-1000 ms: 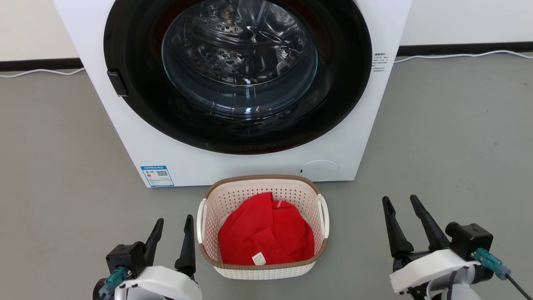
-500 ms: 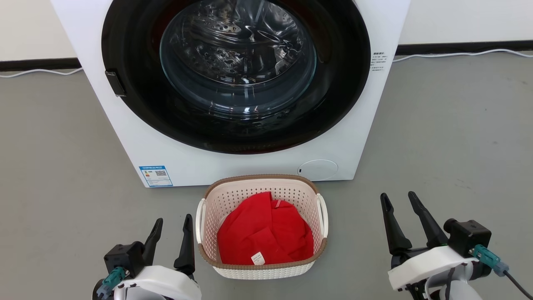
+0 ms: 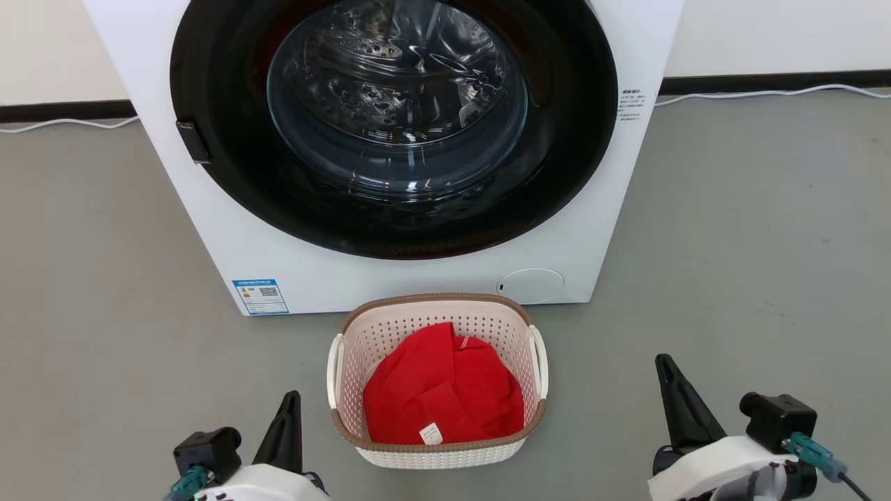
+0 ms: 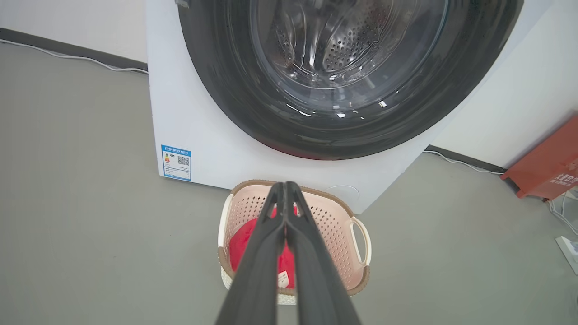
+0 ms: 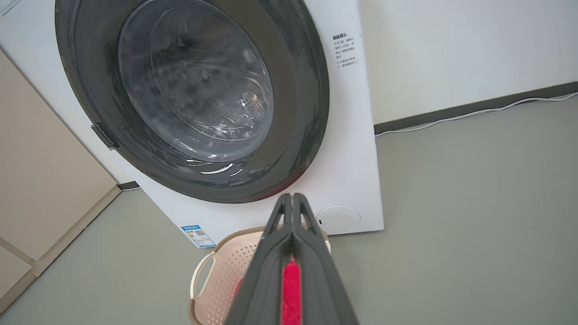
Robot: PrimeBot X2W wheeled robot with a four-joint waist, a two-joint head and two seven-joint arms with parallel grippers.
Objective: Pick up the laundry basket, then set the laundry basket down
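Laundry basket (image 3: 445,457) sits on the floor (image 3: 731,243), just in front of the washing machine (image 3: 313,278), red cloth (image 3: 438,390) inside, squarely between both hands. Left hand (image 3: 289,410), fingers pressed together and empty, is near the left handle (image 3: 333,369). Right hand (image 3: 669,379), likewise pinched and empty, stands well apart from the right handle (image 3: 540,362). Left's nearer.

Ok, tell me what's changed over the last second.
The left gripper and right gripper closed their jaws, shut on nothing, and drew back lower in the head view. The laundry basket with its red garment stays on the floor before the washing machine, untouched.
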